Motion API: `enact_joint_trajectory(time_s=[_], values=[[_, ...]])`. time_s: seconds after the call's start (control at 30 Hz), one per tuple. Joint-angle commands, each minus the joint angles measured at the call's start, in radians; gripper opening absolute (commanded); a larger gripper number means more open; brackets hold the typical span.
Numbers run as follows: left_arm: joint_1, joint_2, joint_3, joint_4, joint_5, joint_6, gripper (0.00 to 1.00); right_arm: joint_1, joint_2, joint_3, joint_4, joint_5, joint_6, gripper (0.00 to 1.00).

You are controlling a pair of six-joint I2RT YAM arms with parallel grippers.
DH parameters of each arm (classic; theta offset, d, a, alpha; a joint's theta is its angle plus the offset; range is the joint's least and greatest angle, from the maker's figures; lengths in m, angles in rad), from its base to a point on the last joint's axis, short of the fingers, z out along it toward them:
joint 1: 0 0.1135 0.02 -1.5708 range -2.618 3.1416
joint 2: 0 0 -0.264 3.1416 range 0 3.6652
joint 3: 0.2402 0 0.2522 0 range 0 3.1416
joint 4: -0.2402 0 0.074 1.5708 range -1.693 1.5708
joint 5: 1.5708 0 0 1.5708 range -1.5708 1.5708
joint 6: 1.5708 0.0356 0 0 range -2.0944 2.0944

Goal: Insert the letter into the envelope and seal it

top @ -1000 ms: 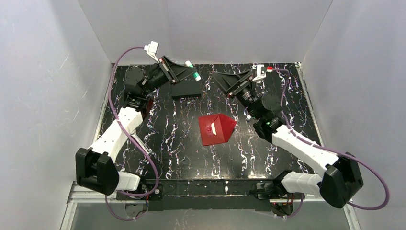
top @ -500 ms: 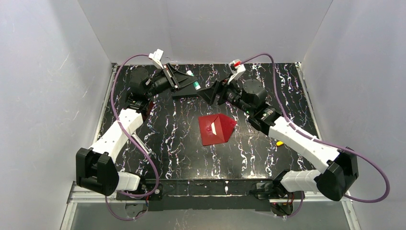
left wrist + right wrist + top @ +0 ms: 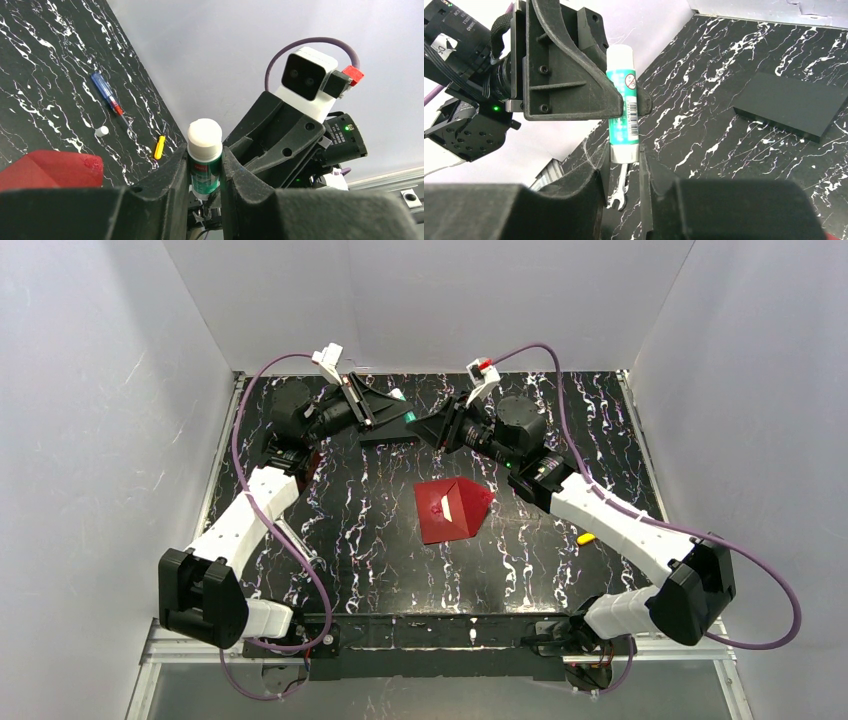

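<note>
The red envelope lies flat mid-table with its pointed flap toward the right; its edge also shows in the left wrist view. A pale sliver shows at its middle; the letter is otherwise hidden. Above the far side of the table, my left gripper is shut on a green-and-white glue stick. My right gripper faces it, jaws pressed on the near end of the glue stick.
A flat black block lies under the two grippers. A small wrench lies at the left of the table. A blue-red screwdriver, a yellow one and a white cap lie to the right. White walls enclose the table.
My right arm swung left to meet the left gripper, and its jaws closed from wide open onto the glue stick's end. The left gripper tilted slightly, still holding the stick.
</note>
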Motion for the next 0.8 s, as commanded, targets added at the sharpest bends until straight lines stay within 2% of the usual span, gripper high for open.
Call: enact_joint_trajectory(time_s=[0.0,0.13,0.2,0.23,0.3,0.4,0.47,0.53,0.63,0.77], values=[[0.0,-0.051,0.041,0.005,0.042,0.016,0.0,0.002,-0.006,0.047,0.112,-0.019,0.06,0.27],[0.001,-0.051,0.045,0.006,0.057,0.03,0.0,-0.001,-0.045,-0.015,0.266,-0.027,0.145,0.14],[0.0,-0.052,0.062,0.007,0.07,0.055,0.0,-0.019,-0.058,-0.022,0.313,-0.052,0.235,0.04],[0.001,-0.054,0.072,0.013,0.078,0.068,0.0,-0.03,-0.063,-0.029,0.348,-0.064,0.293,0.01],[0.0,-0.064,0.079,0.101,0.107,0.077,0.0,-0.065,-0.078,-0.059,0.444,-0.063,0.467,0.01],[0.001,-0.077,0.089,0.261,0.102,0.061,0.0,-0.1,-0.077,-0.129,0.681,-0.011,0.756,0.01],[0.001,-0.052,0.159,0.32,0.118,0.063,0.0,-0.117,-0.035,-0.137,0.85,0.018,0.955,0.01],[0.001,-0.038,0.187,0.385,0.133,0.055,0.0,-0.118,0.004,-0.142,0.941,0.056,1.09,0.01],[0.0,-0.021,0.229,0.423,0.185,0.068,0.0,-0.117,0.052,-0.158,1.082,0.125,1.247,0.01],[0.0,-0.015,0.27,0.431,0.235,0.091,0.0,-0.102,0.085,-0.149,1.149,0.226,1.35,0.01]])
